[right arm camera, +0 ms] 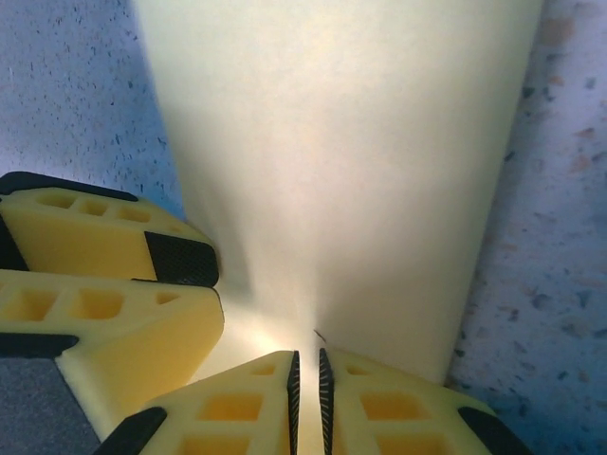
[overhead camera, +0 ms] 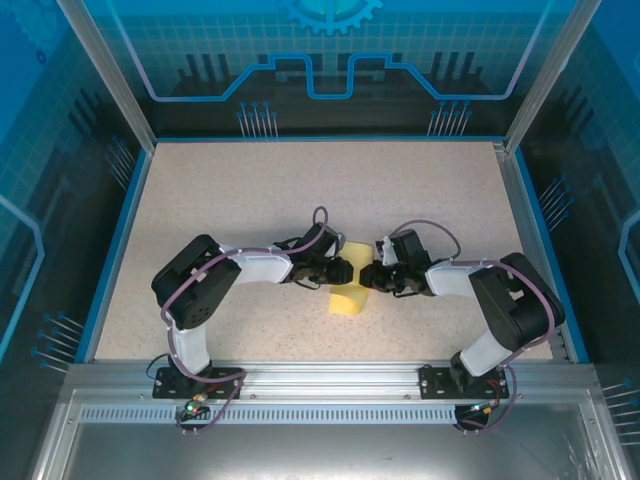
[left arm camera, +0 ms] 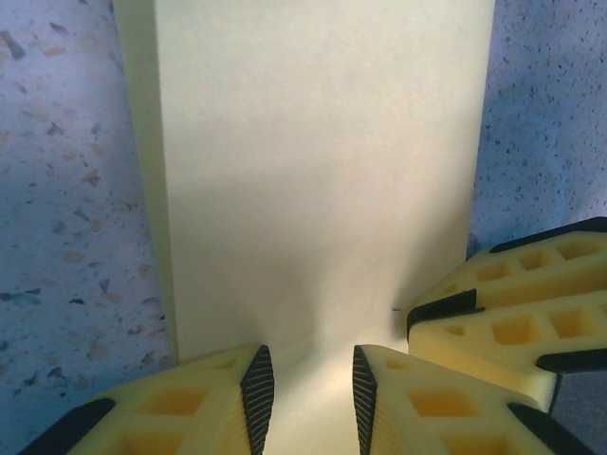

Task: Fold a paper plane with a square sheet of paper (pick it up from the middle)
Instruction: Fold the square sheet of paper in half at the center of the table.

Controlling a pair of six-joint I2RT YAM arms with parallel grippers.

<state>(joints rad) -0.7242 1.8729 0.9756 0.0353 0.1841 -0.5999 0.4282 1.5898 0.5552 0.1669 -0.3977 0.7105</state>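
Speckled beige table (overhead camera: pixel 250 200) (blue-edged), blue patterned walls (overhead camera: pixel 60 150)

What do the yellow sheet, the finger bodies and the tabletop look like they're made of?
The square sheet of paper: thin matte paper, pale yellow, bending softly with no gloss. The right gripper fingers: probably moulded or printed yellow plastic with honeycomb pockets, faced with dark ribbed pads, likely rubber. The table: a speckled beige surface, perhaps laminate or stone-look composite; I can't tell which.

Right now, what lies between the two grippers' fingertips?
The thin yellow folded paper: top view shows left gripper and right gripper meeting over it.
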